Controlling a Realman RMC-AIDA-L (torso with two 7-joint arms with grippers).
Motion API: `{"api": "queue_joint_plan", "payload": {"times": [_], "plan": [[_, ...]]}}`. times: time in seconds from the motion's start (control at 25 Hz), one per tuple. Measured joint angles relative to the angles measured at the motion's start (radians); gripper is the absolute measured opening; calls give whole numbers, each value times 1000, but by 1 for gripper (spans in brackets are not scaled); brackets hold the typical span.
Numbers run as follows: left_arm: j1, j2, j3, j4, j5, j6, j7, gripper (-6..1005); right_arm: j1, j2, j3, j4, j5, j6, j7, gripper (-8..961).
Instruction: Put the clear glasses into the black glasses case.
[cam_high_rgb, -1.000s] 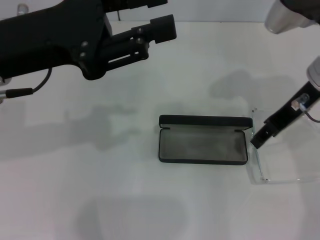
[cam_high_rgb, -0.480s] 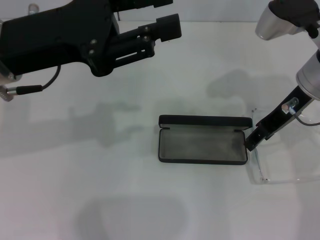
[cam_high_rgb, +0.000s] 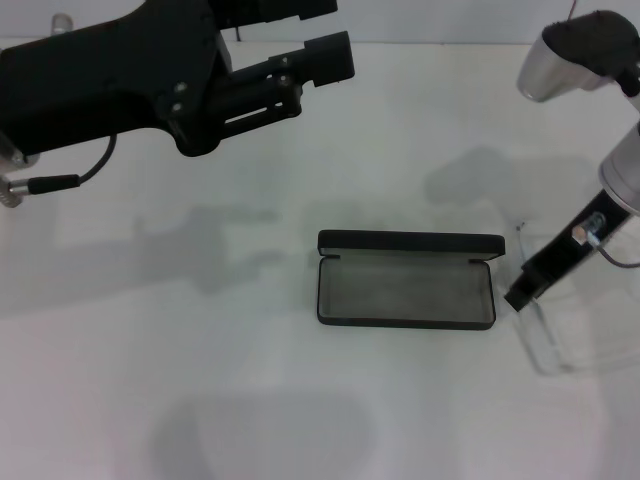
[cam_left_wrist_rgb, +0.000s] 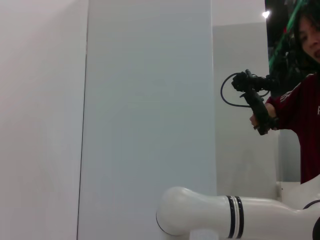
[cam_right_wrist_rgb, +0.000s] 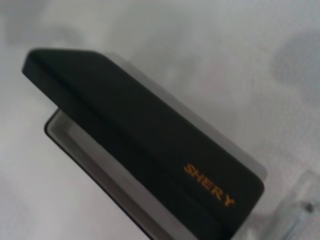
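The black glasses case (cam_high_rgb: 405, 281) lies open in the middle of the white table, its lid raised at the far side and its grey lining bare. The right wrist view shows the case lid (cam_right_wrist_rgb: 150, 150) with orange lettering. The clear glasses (cam_high_rgb: 548, 345) rest on the table just right of the case, faint against the surface. One clear corner of the glasses (cam_right_wrist_rgb: 301, 207) shows beside the lid. My right gripper (cam_high_rgb: 521, 295) reaches down at the case's right end, closing on the glasses' near edge. My left gripper (cam_high_rgb: 315, 32) hangs open high over the far left.
The left arm's black body (cam_high_rgb: 110, 80) and its cable cover the far left of the table. In the left wrist view there are only a wall, a person and a white arm link (cam_left_wrist_rgb: 220, 217).
The right gripper went left toward the case's end, then back right by about the same amount. The glasses shifted right with it. The left arm hardly moved.
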Motion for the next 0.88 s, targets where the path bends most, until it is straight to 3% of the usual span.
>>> {"api": "queue_joint_plan", "payload": {"times": [0.28, 0.4, 0.72, 0.88], "plan": [[2, 0, 0, -2, 1, 0, 1, 446, -36, -2, 1, -14, 4, -4, -7, 227], [2, 0, 0, -3, 9, 0, 1, 442, -45, -2, 3, -17, 4, -11, -7, 181], [0, -2, -2, -36, 11, 0, 15, 433, -164, -6, 4, -201, 4, -34, -30, 165], [0, -1, -3, -40, 10, 0, 18, 429, -219, -12, 76, -286, 4, -52, -74, 157]]}}
